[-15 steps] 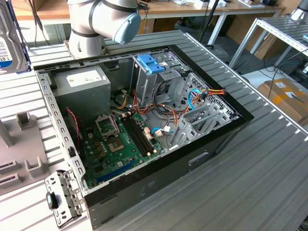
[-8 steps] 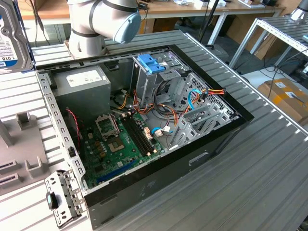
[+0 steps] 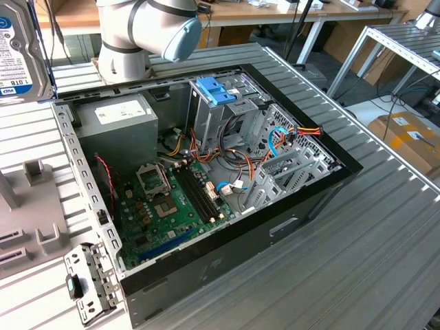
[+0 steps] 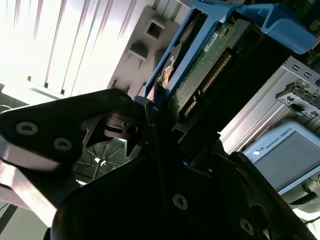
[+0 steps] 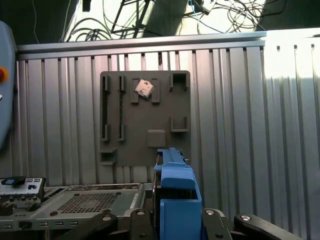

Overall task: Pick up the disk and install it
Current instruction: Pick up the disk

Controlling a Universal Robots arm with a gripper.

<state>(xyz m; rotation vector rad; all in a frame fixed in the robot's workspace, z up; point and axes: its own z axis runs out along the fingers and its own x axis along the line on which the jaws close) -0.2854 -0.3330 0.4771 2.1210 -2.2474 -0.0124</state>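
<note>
The disk (image 3: 17, 55) hangs raised at the exterior view's far left, above the ribbed table, its white label with blue print facing the camera. In the second wrist view the disk (image 4: 210, 75) shows its green circuit board, connector row and blue side rail, with my gripper (image 4: 159, 117) shut on its end. The first wrist view has the disk's blue rail (image 5: 175, 197) standing between the two black fingers of the gripper (image 5: 175, 222), high over the table.
The open computer case (image 3: 313, 141) lies on the table with the motherboard (image 3: 165, 199), grey power-supply box (image 3: 113, 120) and blue drive tray (image 3: 216, 89) inside. A grey fixture plate (image 5: 145, 120) holding a small chip (image 5: 145, 89) lies below the gripper. The arm's base (image 3: 137, 31) stands behind the case.
</note>
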